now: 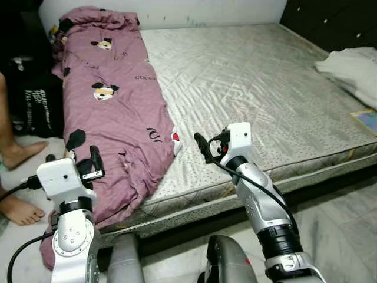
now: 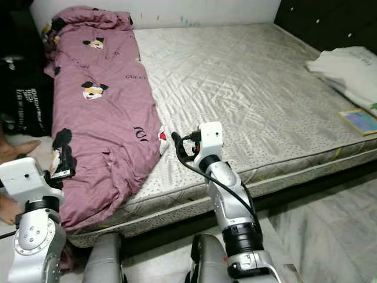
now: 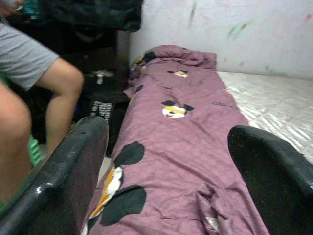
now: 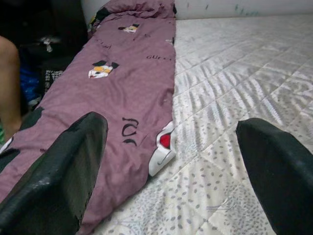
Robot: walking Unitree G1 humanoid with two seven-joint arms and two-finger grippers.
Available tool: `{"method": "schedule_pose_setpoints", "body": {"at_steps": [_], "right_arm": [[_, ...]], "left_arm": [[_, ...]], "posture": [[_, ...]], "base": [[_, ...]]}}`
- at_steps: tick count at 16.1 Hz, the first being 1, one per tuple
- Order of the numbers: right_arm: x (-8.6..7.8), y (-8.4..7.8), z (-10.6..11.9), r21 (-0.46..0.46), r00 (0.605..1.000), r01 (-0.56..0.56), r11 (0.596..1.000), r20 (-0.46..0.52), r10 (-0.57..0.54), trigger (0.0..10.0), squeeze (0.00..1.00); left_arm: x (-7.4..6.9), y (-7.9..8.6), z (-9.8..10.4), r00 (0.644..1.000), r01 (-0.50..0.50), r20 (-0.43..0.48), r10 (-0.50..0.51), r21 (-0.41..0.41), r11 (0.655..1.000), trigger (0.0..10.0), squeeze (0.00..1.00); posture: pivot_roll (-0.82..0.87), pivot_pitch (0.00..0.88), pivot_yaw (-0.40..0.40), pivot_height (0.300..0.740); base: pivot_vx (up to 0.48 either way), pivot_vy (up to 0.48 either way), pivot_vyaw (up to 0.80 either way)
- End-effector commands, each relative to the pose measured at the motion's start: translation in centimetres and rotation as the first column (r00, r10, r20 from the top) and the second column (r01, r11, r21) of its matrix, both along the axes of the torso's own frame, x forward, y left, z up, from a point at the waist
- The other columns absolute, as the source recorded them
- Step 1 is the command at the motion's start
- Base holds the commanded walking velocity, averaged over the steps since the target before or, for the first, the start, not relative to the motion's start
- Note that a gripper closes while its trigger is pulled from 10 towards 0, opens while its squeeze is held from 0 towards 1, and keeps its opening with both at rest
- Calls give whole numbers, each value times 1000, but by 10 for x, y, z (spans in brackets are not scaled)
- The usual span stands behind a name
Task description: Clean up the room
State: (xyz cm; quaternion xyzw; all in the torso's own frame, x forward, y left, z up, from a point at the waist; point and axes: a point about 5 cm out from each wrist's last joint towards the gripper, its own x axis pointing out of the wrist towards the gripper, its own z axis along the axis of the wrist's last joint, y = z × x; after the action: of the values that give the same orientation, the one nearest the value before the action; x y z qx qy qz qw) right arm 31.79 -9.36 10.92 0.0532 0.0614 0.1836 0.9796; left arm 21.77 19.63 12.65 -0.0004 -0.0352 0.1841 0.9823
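Observation:
A mauve blanket printed with cartoon mice lies lengthwise along the left side of the bare grey mattress. Its near end hangs over the mattress's front edge. My left gripper is open, held just above that near end, with the blanket stretching away between its fingers. Over the mattress beside the blanket's right edge, my right gripper is open. A small red and white patch at the blanket's edge lies below it, a little to the left.
A person's bare feet and legs stand on the floor at my left, by a black bag. White cloth and a colourful book lie on the mattress's right side. A dark headboard is beyond.

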Motion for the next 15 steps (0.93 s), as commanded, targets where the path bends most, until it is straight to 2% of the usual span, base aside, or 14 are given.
{"method": "schedule_pose_setpoints", "body": {"at_steps": [1,4,6,8,9,12,14,15], "right_arm": [[-1,-2,0,7,1000,2,1000,-11,-2,10000,0],[-4,-6,3,-7,1000,4,1000,-15,-4,10000,0],[-2,-28,5,-64,998,55,996,-13,-56,10000,0],[0,-42,5,-87,996,85,993,-9,-87,10000,0],[1,-59,3,-119,992,121,985,-15,-124,10000,0],[-3,-80,-4,-160,986,153,975,-36,-161,10000,0],[-7,-81,-5,-165,987,146,976,-43,-155,10000,0],[-9,-80,-5,-161,988,142,977,-38,-150,10000,0]], "left_arm": [[3,1,-4,1000,-18,-15,18,-12,1000,10000,0],[13,6,-11,997,-78,-30,77,-40,996,10000,0],[17,8,-12,996,-87,-38,86,-39,995,10000,0],[18,10,-11,995,-90,-37,88,-39,995,10000,0],[21,14,-10,995,-95,-34,94,-38,995,10000,0],[27,24,-6,992,-124,-21,123,-29,992,10000,0],[31,29,-6,990,-137,-23,137,-30,990,10000,0],[34,32,-9,987,-154,-48,153,-32,987,10000,0]], "posture": [[49,38,-88,586],[20,68,-86,561],[-2,91,-80,561],[-7,99,-76,561],[-14,108,-75,561],[-15,126,-82,561],[-24,130,-84,561],[-27,131,-82,546]], "base": [[0,0,0],[0,0,0],[0,0,0],[0,0,0],[0,0,0],[0,0,0],[0,0,0],[0,0,0]]}}
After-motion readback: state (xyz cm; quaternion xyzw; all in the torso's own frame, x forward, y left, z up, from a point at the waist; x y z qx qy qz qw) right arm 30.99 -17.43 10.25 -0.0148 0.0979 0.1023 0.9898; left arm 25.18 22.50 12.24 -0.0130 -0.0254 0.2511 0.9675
